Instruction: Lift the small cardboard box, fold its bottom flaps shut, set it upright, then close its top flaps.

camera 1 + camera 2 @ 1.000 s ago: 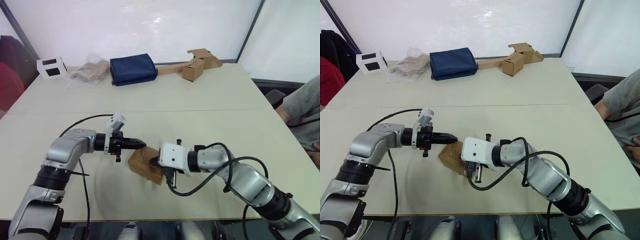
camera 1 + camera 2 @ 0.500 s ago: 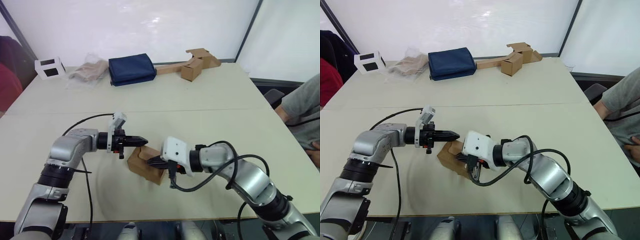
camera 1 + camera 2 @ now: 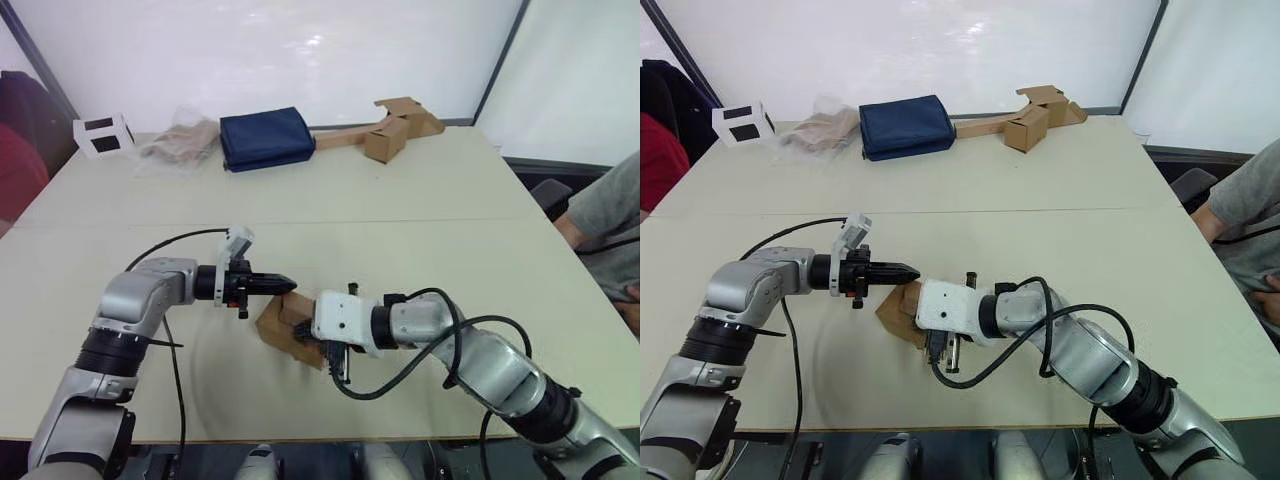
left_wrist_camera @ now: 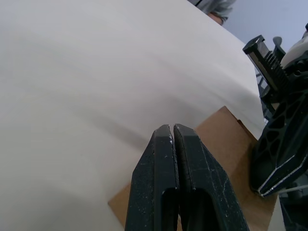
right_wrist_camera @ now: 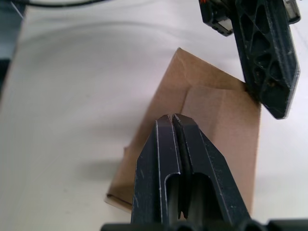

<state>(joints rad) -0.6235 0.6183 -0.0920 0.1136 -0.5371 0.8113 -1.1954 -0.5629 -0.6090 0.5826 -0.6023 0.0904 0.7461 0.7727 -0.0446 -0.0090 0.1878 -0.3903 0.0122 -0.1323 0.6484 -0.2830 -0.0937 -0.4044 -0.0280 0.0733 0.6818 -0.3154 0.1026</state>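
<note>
Head views: we see the small cardboard box (image 3: 285, 322) lying on the near part of the table (image 3: 420, 200), between the two arms. The left gripper (image 3: 288, 284) points at the box's upper far edge, its tip at or just over the cardboard. The right gripper (image 3: 303, 328) lies across the box's top face. At the table's far edge we note a white box with black windows (image 3: 103, 134), a crumpled plastic bag (image 3: 180, 142), a folded navy cloth (image 3: 266, 138) and a second cardboard box joined to a long flat strip (image 3: 388, 135). A person's grey sleeve (image 3: 608, 215) shows at the right.

Left wrist view: the left gripper's (image 4: 173, 129) two fingers are pressed together with nothing between them, tip over the box's (image 4: 231, 144) brown face. The right gripper's black finger (image 4: 279, 149) rests on the same face, close by.

Right wrist view: the right gripper (image 5: 172, 117) is likewise closed, fingers meeting, holding nothing, laid flat over the box (image 5: 216, 120). The box lies flat on the table; a crease crosses its face. The left gripper's finger (image 5: 267, 57) touches the box's far corner.
</note>
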